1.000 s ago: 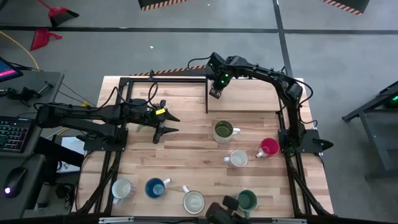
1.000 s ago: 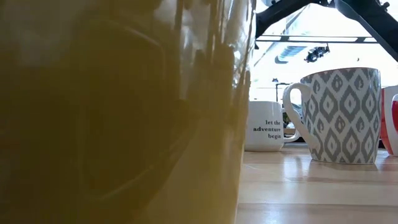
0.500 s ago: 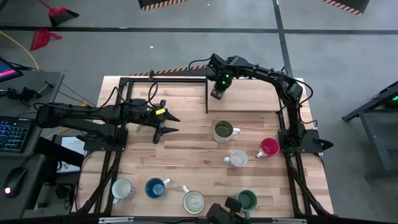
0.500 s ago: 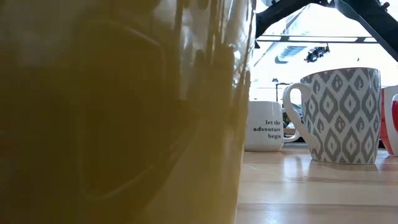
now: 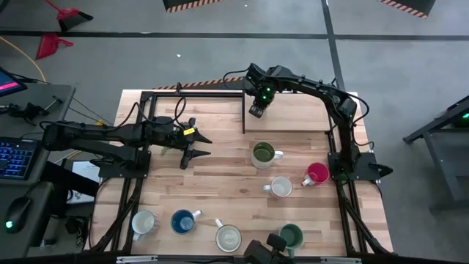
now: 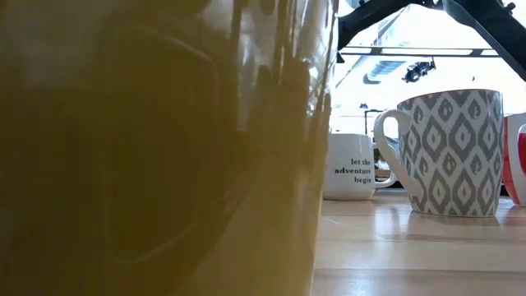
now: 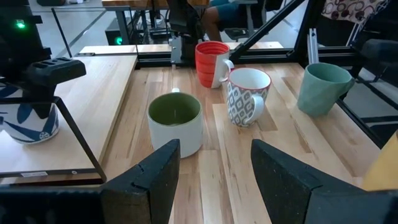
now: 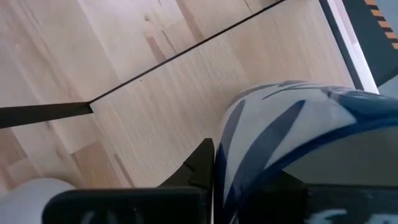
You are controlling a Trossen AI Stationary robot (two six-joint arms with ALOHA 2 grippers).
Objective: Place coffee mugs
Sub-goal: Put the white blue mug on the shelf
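Observation:
A blue-and-white mug [image 7: 25,118] stands on a raised wooden board [image 5: 293,117] at the table's far middle. My right gripper [image 5: 256,110] is over it, pointing steeply down, shut on its rim. My left gripper [image 7: 214,162] hangs open at the left middle [image 5: 196,145], holding nothing. Out on the table stand a mug with an olive green inside [image 5: 264,154], a grey-patterned mug [image 5: 281,187] and a red mug [image 5: 316,174]. Along the near edge stand a teal mug [image 5: 291,236], a cream mug [image 5: 228,237], a blue mug [image 5: 182,221] and a pale mug [image 5: 143,221]. My right gripper comes from above at the blue-and-white mug's upper wall [image 8: 225,163]. One dark finger [image 8: 200,165] lies against the outside of that wall. The mug hides the other finger. The mug stands upright with its bottom on the raised board [image 7: 68,134].
The low view is half filled by a yellowish mug [image 6: 164,148] right at the camera. Beyond it stand a white mug with lettering [image 6: 353,167] and the patterned mug [image 6: 452,152]. Black frame bars [image 5: 146,103] edge the table. Bare wood lies between the left gripper and the olive mug.
My right gripper has shifted slightly sideways while staying over the blue-and-white mug on the raised board. The mug and the left arm have kept still.

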